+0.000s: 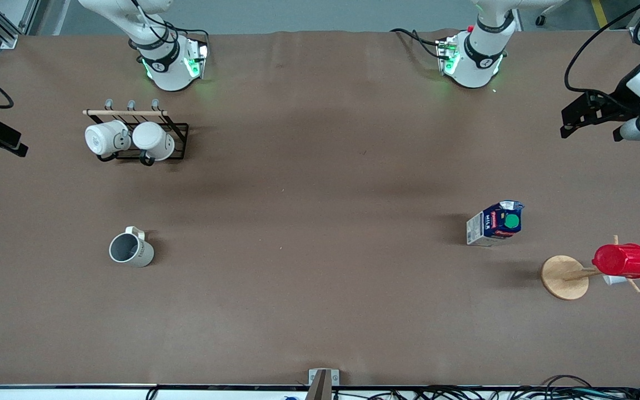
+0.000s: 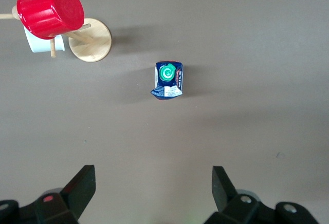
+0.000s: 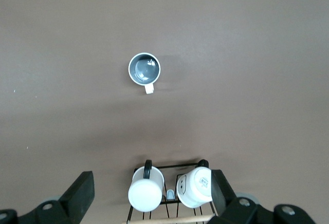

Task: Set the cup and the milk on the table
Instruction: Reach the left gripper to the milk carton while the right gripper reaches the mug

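Brown table (image 1: 320, 311) lies bare under both raised, waiting arms: left gripper (image 2: 154, 190) gapes wide over milk (image 2: 168, 79); right gripper (image 3: 151, 193) wide over cup (image 3: 144, 70).

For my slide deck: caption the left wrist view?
Open left gripper high above upright milk on the table, beside red cup.

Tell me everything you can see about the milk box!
The milk is a small dark-blue carton with red and white panels, white "MILK" letters on its side and a round green cap on top. It looks like cardboard. It stands upright and shut on the brown table, toward the left arm's end, a bit farther from the front camera than the wooden stand with the red cup. Only the table touches it; no gripper holds it.
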